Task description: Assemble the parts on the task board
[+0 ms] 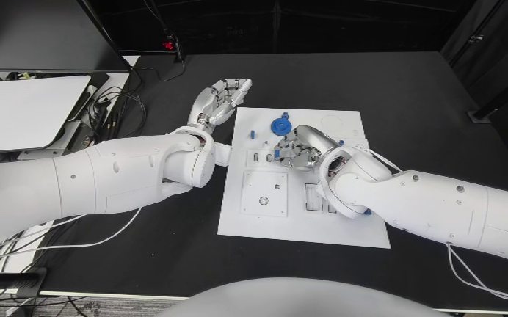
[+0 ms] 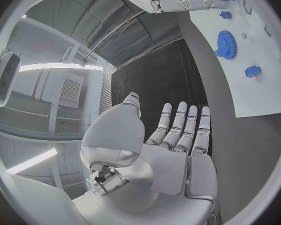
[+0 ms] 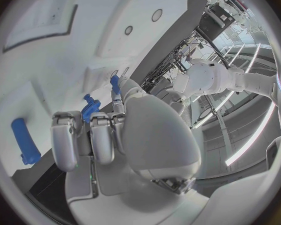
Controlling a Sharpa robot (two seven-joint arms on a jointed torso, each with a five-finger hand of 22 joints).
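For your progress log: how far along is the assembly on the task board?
Done: a blue gear appears seated on the task board. In hand: the right hand holds a small blue part over the board's middle. The left hand is open beside it. Left: a blue peg lies loose.

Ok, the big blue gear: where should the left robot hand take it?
By its toothed rim, pinched across opposite edges from above and the board's left. The gear seems to lie flat on the task board, so only the rim offers purchase; the right robot hand crowds its near side, and the left robot hand is open alongside.
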